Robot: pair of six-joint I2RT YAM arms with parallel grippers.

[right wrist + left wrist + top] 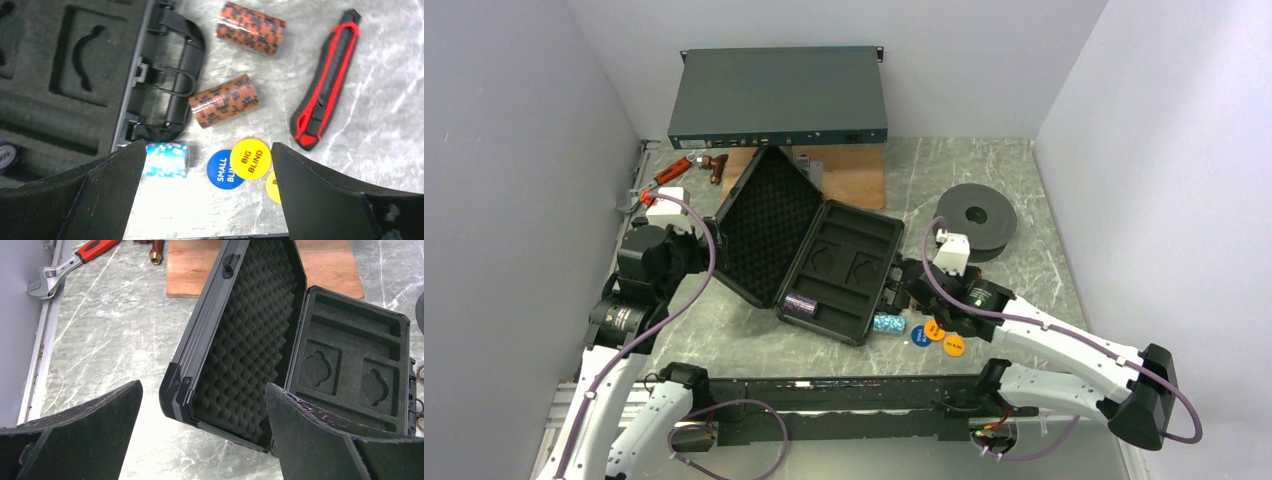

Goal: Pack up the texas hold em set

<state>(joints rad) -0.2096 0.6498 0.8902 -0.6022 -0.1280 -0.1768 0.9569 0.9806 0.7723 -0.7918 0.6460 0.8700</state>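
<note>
Spread wide and holding nothing, the right pincer (207, 147) hangs over the marbled table (380, 125), its black fingers rough-faced and wedge-shaped. Right in the gap lies a flat blue disc (225, 169) lettered SMALL BLIND. A yellow disc (251, 158) lettered BIG BLIND touches it, its edge lapping over the blue. A third disc (272, 186), orange-yellow, peeks out from behind the right-hand finger.

Off the left fingertip lies the teal roll (167, 159), a short speckled cylinder on its side, just beside the edge of the case (60, 100). Ahead of the gap, the nearer brown roll (224, 100), checkered in black, lies close to the case's black handle (175, 75). The farther brown roll (251, 27) lies apart from it, further ahead. Ahead and right is a red-and-black knife (325, 80), and past it there is bare stone with room to move. Far left, a purple roll (6, 155) sits in the case's moulded tray.

Over to the left pincer (202, 385), which is just as wide and just as empty. Ahead of its gap the case's open lid (245, 340) stands tilted up, lined with egg-crate foam, its hard rim ribbed and round-cornered. Right of the lid is the smooth tray with two shaped recesses. To the left, open stone runs to a metal rail at the wall. Far ahead are a plywood board (200, 270) and a red-handled wrench (65, 265).

From above, a grey rack unit (779, 95) sits against the back wall, and a dark spool (977, 215) lies beyond the right pincer.
</note>
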